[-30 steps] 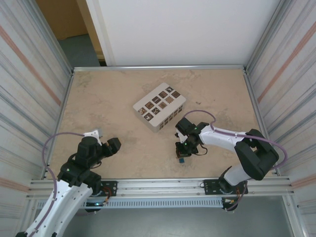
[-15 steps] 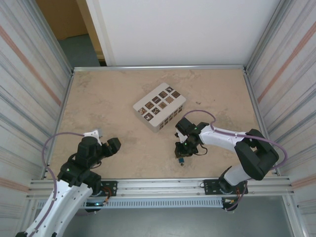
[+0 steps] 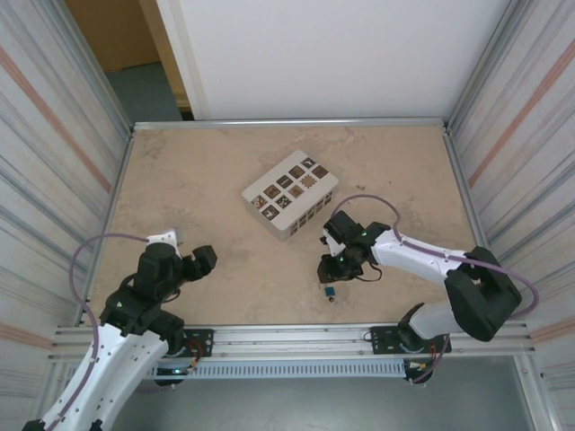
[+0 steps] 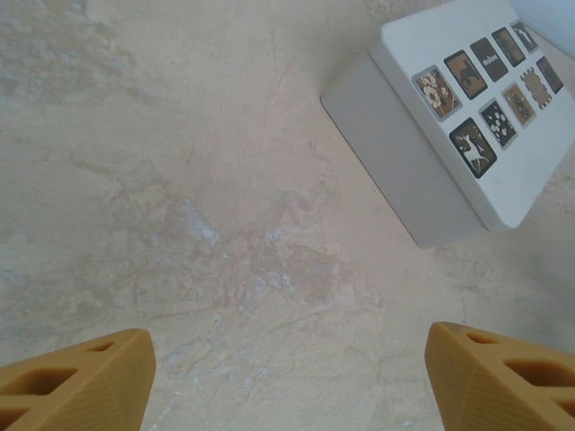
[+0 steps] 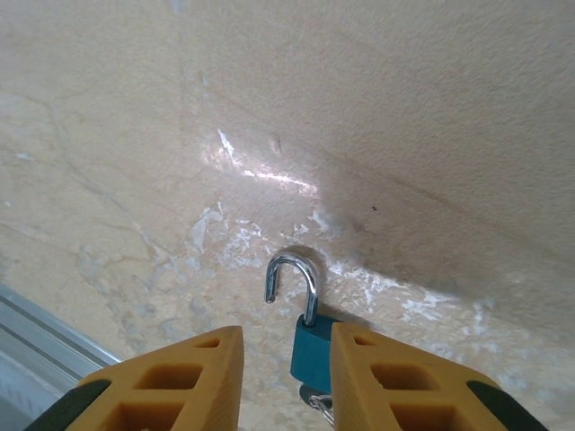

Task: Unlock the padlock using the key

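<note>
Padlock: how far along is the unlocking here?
Done, it seems: the shackle of the padlock stands open, one end free of the teal body. In hand: nothing; the padlock lies on the table by the open right tool, and the left tool is open and empty. Left: probably only pulling back; where the key is I cannot tell.

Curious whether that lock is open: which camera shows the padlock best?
Right wrist view: the padlock is close up, silver shackle swung open above its blue body. The top view gives a small blue speck; the left wrist camera faces the patterned box.
</note>
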